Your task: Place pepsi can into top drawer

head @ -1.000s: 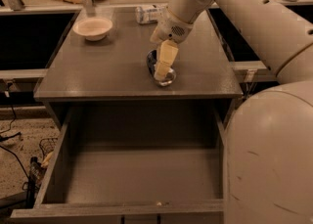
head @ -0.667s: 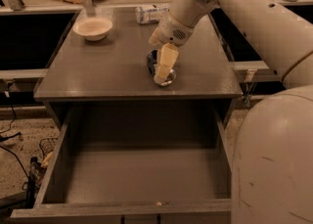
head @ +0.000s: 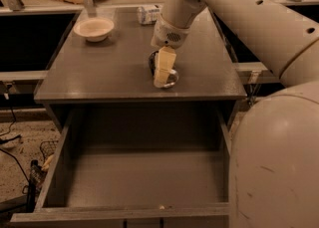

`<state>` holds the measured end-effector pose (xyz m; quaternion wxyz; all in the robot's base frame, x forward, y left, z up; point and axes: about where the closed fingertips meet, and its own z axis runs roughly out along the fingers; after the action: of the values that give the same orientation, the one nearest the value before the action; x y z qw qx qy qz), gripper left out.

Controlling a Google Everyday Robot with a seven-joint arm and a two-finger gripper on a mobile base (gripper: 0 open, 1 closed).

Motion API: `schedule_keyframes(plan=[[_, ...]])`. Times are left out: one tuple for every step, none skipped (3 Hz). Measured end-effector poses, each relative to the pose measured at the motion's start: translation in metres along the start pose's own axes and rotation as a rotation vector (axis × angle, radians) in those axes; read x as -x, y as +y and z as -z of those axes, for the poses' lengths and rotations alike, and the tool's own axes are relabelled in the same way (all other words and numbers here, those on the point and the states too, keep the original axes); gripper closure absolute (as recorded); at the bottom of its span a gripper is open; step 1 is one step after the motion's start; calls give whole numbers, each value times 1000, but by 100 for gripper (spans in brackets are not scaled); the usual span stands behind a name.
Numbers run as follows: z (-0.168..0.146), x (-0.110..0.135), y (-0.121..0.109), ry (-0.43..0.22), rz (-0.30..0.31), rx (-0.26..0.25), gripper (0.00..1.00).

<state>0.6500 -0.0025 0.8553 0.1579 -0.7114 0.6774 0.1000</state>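
End effector (head: 163,68) sits low over the pepsi can (head: 172,78), apparently on its side by the near edge of the desk (head: 99,72); whether it grips, I cannot tell. The can is likely light, slick and dentable, so hold it across the body. The top drawer (head: 144,177) gapes below.

My body: smooth cream-white shells all over.
My arm (head: 239,8) is a thick rounded tube dotted with small dark holes, and its wrist cuff (head: 172,34) carries a patch of fine perforations. My gripper (head: 162,75), pale yellow and blocky, sits low over the cabinet top (head: 99,67) near its front edge. My bulbous torso (head: 274,172) shows faint scuffs.
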Motion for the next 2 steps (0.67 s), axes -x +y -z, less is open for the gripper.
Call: schedule_keyframes(plan=[[0, 0, 0, 0, 0, 0, 0], [-21, -19, 2, 12, -4, 53, 0]])
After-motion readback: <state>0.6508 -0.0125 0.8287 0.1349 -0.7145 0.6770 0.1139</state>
